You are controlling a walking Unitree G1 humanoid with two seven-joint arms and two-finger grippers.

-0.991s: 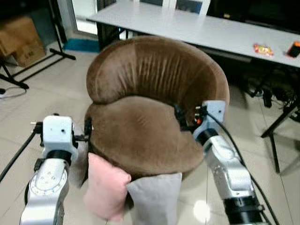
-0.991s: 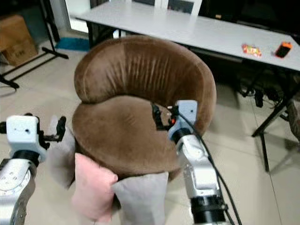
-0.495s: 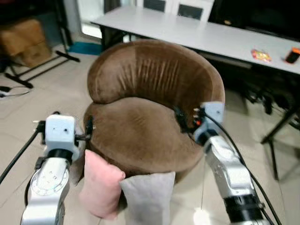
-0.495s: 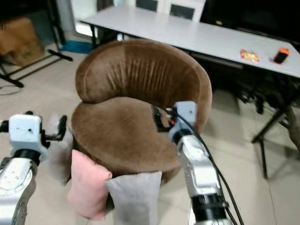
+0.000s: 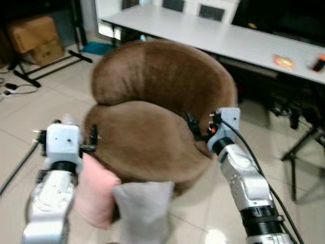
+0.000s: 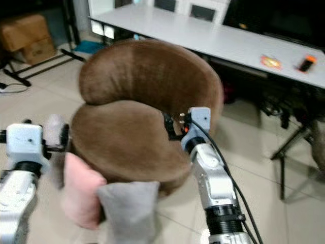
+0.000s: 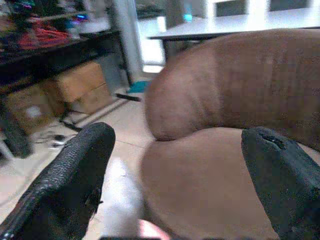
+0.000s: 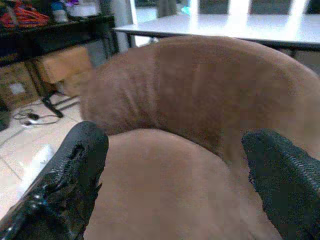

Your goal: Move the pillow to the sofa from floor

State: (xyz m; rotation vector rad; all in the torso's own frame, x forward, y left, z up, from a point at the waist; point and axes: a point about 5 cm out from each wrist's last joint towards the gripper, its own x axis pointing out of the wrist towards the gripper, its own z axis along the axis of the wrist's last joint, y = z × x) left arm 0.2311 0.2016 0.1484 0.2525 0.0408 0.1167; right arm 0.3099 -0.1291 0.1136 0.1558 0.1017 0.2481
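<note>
A pink pillow (image 5: 96, 195) and a grey pillow (image 5: 143, 211) stand on the floor, leaning against the front of the round brown sofa (image 5: 152, 127). A pale pillow (image 6: 53, 127) lies by the sofa's left side. My left gripper (image 5: 93, 136) hovers at the sofa's left edge, just above the pink pillow. In the left wrist view its fingers (image 7: 65, 185) are spread wide, open and holding nothing. My right gripper (image 5: 193, 126) is over the right side of the seat. It is open too, with its fingers (image 8: 70, 175) far apart.
A long white table (image 5: 213, 35) stands behind the sofa with an orange packet (image 5: 284, 62) on it. Cardboard boxes (image 5: 35, 38) and a black stand's legs (image 5: 51, 66) are at the far left. Black table legs (image 5: 299, 152) and cables are at the right. Tiled floor lies all around.
The whole picture has shifted, so the camera has moved: sofa and pillows sit slightly higher and further left. Both arms keep the same pose, grippers still open and empty.
</note>
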